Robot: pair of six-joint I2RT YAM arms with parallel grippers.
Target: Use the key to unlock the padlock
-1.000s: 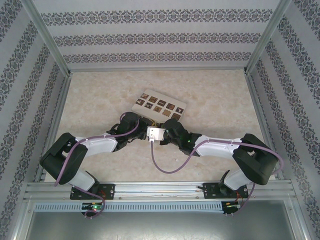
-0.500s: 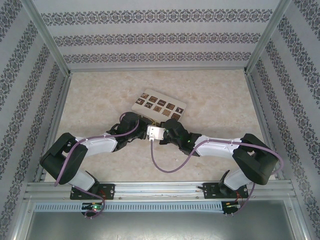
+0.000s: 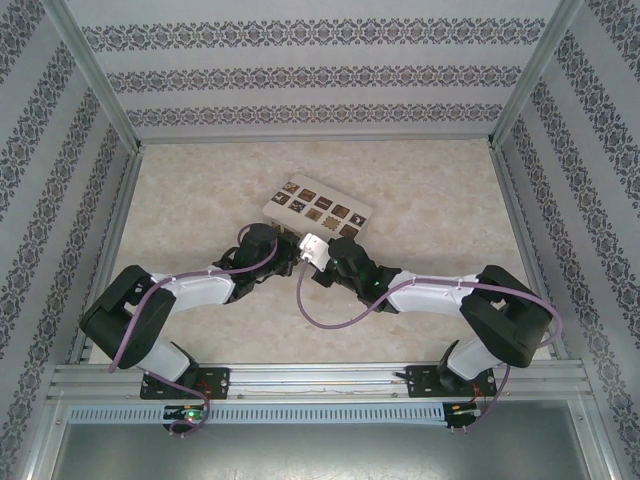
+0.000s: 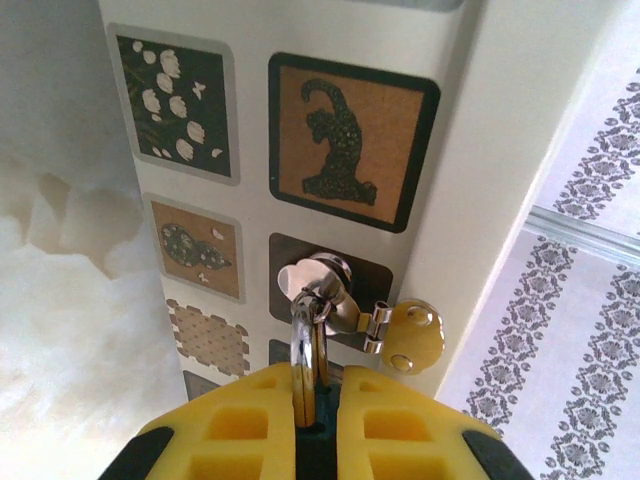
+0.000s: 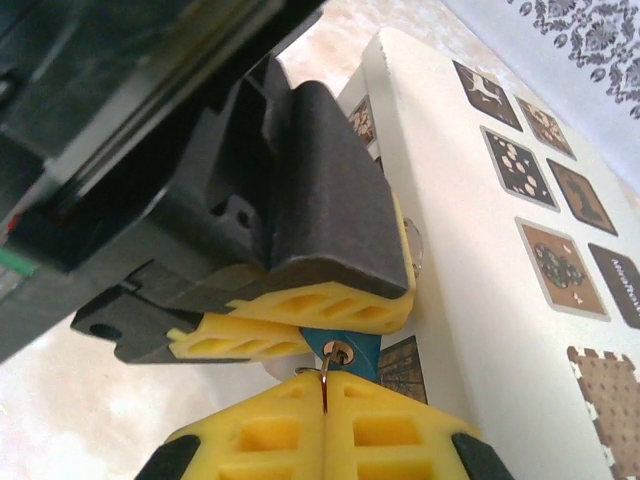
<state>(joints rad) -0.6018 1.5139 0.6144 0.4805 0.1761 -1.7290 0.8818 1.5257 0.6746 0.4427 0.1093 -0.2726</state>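
The padlock [image 5: 345, 352] shows as a small blue body pinched between the yellow fingers [image 5: 300, 305] of my left gripper, keyhole facing the right wrist camera. Its silver shackle [image 4: 305, 345] rises from my shut left gripper [image 4: 318, 390] and hooks through a shiny staple [image 4: 325, 285] on the white box. The key [image 5: 326, 385] is a thin metal sliver with a small ring. My right gripper [image 5: 325, 395] is shut on it, and its tip sits in the keyhole. Whether the shackle is released cannot be told.
The white box [image 3: 315, 210] with brown patterned tiles lies mid-table, right behind both wrists. A brass hasp leaf [image 4: 415, 338] hangs beside the staple. Both forearms converge at the box's near edge [image 3: 300, 240]. Patterned walls enclose the table on three sides.
My right wrist has moved up toward the box and rolled, swinging its white camera housing closer to the box. The left arm has stayed nearly still.
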